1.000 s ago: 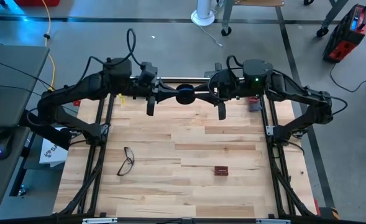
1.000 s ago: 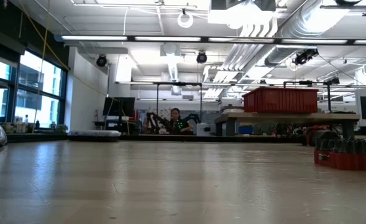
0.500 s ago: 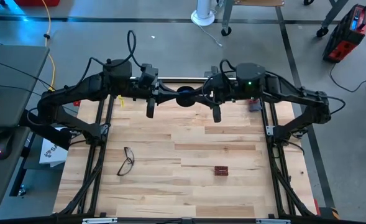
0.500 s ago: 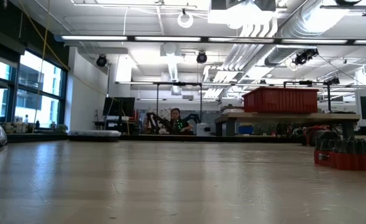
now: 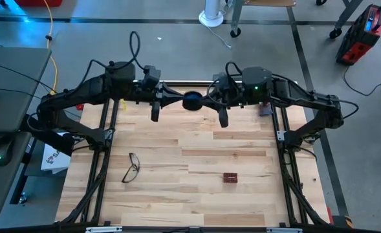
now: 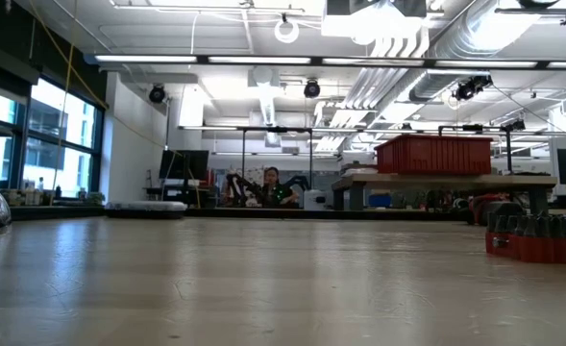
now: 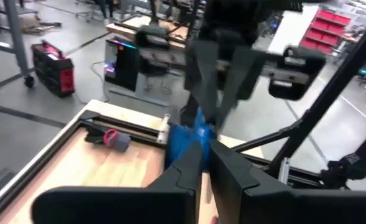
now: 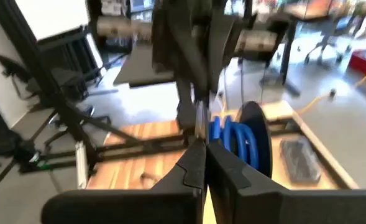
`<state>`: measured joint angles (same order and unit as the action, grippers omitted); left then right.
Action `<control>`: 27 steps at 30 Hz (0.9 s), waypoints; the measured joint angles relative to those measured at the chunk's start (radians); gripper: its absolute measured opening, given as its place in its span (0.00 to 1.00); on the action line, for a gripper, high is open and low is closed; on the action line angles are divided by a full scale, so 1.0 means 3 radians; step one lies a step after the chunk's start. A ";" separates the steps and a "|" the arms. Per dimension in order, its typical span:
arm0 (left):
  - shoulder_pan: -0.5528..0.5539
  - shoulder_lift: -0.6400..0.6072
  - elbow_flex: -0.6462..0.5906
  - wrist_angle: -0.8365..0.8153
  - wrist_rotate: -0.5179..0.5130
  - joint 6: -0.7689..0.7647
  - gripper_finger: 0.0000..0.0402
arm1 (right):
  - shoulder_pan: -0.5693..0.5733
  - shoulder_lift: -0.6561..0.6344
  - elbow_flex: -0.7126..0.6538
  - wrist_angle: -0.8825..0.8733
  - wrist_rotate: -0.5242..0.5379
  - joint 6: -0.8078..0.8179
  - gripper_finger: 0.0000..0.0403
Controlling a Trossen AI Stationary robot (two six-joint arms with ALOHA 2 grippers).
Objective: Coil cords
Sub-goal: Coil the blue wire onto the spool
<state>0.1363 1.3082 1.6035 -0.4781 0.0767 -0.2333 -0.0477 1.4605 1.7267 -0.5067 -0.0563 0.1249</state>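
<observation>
Wooden table point(image 5: 203, 149), both pincers point(image 5: 177, 98) point(image 5: 208, 98) pinching upright blue coil point(image 5: 192, 100), axis between them.

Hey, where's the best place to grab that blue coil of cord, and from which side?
Probably pinch the wound rim, coming in level from the sides. The blue coil is in the air over the far edge of the table, between the arms, with the left gripper and right gripper shut on opposite edges.

table point(image 5: 196, 194): pale wood planks, matt (visible grain) | cords point(image 8: 235, 138): glossy blue plastic | eyeglasses point(image 5: 132, 167): dark frame
</observation>
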 joint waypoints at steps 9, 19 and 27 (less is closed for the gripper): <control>-0.0001 -0.0242 -0.0041 -0.0649 -0.0426 0.0122 0.16 | -0.0128 -0.0048 -0.0453 -0.0330 -0.0070 0.0280 0.00; -0.0214 -0.1076 -0.1822 0.0421 -0.0787 -0.0605 0.17 | -0.0191 -0.0331 -0.2449 0.1778 -0.0439 0.1561 0.00; -0.0468 -0.0995 -0.3068 0.1436 -0.0811 -0.1196 0.17 | -0.0190 -0.0053 -0.3681 0.3432 -0.0124 0.3027 0.00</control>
<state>-0.0040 1.0098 0.6830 -0.0473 -0.1665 -0.5922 -0.1047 1.4447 0.6223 0.5230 -0.0935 1.0329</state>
